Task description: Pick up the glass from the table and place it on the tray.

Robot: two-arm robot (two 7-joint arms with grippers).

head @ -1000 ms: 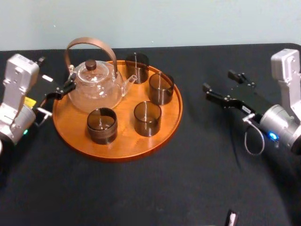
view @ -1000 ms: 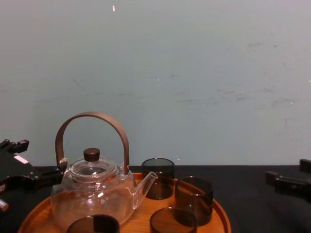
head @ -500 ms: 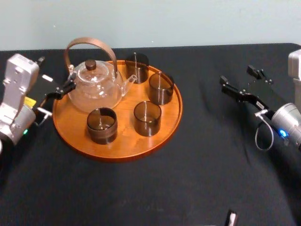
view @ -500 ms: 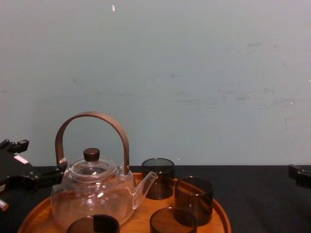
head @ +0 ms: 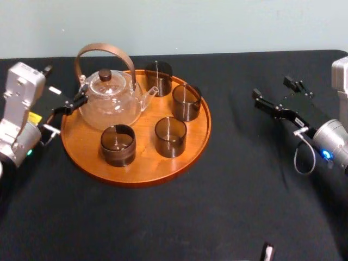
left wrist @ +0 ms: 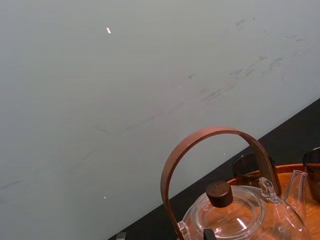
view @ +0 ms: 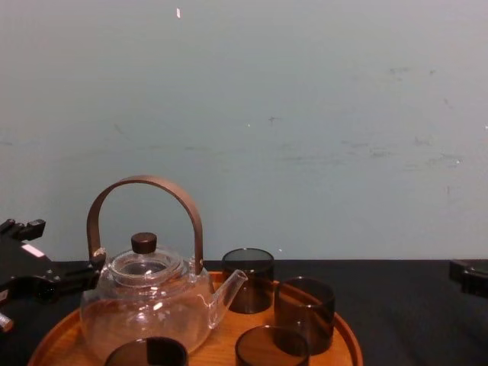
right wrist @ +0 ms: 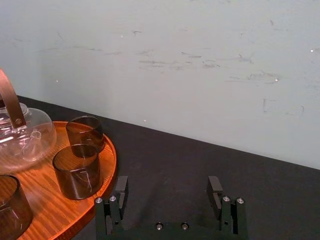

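So, placement looks done, judging by the layout. Four dark glasses [head: 170, 136] stand upright inside the tray [head: 136, 177] alongside the teapot [head: 109, 100]. Every glass in view is on the tray, and the worktop [head: 228, 206] around the right tool is plain black surface.

Right tool [head: 270, 88]: spread wide, nothing between its fingers [right wrist: 215, 187], over the worktop and well apart from the tray. From that tool the tray lies ahead and off to one side. The nearest glass [right wrist: 76, 170] sits just inside the rim on the tool's side, with another behind it, farther from the tool. No contact between the tool and any glass.

Left tool [head: 69, 107]: parked at the tray's opposite edge, just beside the teapot. It is spread wide.

Judgement: the glass is delivered and let go; can't say which of the four it was. What's left, if anything, is backing the right arm off to a rest pose. Risk is low. Only the left tool sitting so near the teapot is worth watching.
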